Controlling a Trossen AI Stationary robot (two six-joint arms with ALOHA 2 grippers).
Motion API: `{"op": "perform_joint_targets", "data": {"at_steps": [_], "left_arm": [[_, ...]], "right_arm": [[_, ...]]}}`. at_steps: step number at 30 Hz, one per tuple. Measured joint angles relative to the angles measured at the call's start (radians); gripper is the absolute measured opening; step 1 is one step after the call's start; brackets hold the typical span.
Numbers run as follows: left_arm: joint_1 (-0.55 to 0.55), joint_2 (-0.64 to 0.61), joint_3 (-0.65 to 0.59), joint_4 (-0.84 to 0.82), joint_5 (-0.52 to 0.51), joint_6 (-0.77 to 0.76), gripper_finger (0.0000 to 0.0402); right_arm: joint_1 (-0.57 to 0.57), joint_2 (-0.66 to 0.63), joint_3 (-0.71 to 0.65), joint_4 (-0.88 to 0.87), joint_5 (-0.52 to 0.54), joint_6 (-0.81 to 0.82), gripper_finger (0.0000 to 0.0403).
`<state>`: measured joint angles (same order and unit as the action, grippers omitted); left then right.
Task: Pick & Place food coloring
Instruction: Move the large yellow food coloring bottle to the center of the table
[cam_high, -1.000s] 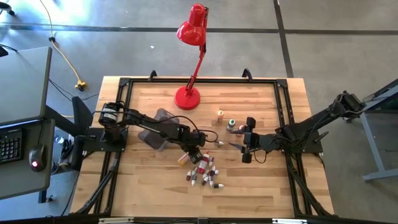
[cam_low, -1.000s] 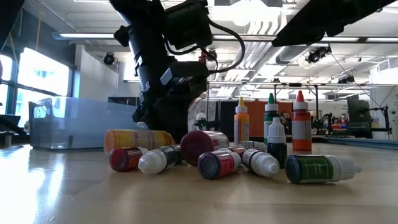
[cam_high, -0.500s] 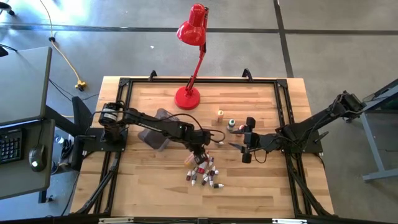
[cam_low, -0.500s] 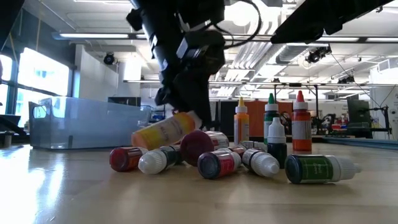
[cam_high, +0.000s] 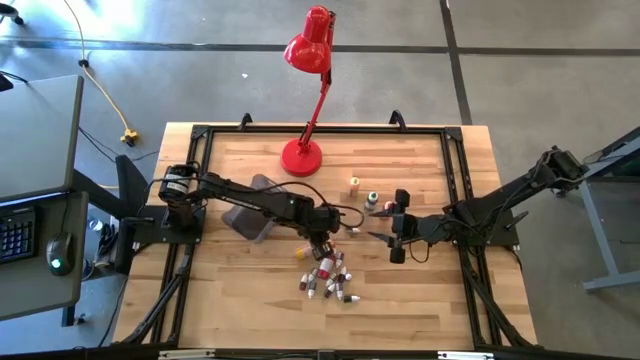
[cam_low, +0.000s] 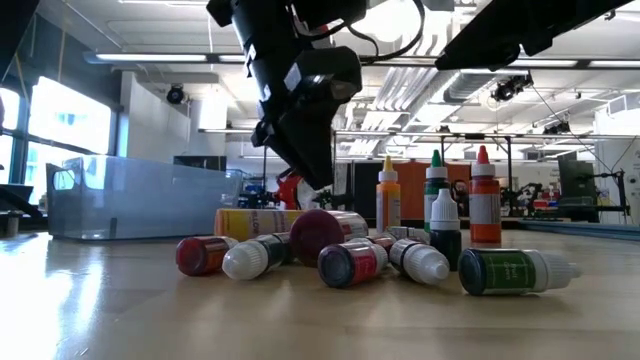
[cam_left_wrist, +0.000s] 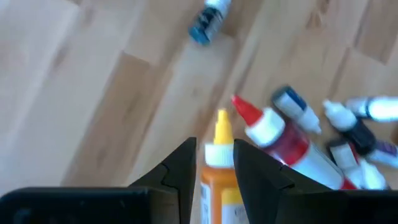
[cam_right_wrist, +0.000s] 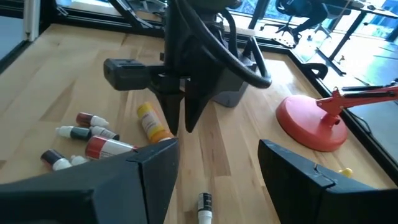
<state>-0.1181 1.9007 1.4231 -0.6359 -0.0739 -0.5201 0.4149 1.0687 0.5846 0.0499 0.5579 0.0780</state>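
While lying flat on the wooden table (cam_high: 240, 300), orange-yellow food coloring bottle (cam_left_wrist: 219, 174) shows a yellow pointed cap between the left gripper (cam_left_wrist: 213, 163) fingers (cam_left_wrist: 181, 167), narrowly parted and not visibly clamping it. Beside those fingers, a red-capped bottle (cam_left_wrist: 280, 137). Right gripper (cam_right_wrist: 217, 155) spread wide, holding nothing, near the pile.

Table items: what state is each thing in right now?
orange-yellow bottle: lying on its side on the table, right at the left gripper.
left gripper: low over the bottle pile; grip unclear.
right gripper: open, empty, waiting nearby.
red-capped bottle: lying on its side.
green bottle: lying on its side.
red lamp: standing upright.
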Motion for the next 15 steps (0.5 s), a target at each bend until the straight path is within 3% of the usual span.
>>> {"op": "perform_joint_targets", "data": {"at_steps": [7,15], "left_arm": [[0.000,0.000,0.000,-0.005,0.095,0.047,0.0106],[0.000,0.020,0.001,0.043,0.114,0.128,0.0111]], "right_arm": [[0.000,0.000,0.000,0.000,-0.006,0.000,0.0213],[0.000,0.000,0.000,0.000,-0.011,0.000,0.0213]]}}
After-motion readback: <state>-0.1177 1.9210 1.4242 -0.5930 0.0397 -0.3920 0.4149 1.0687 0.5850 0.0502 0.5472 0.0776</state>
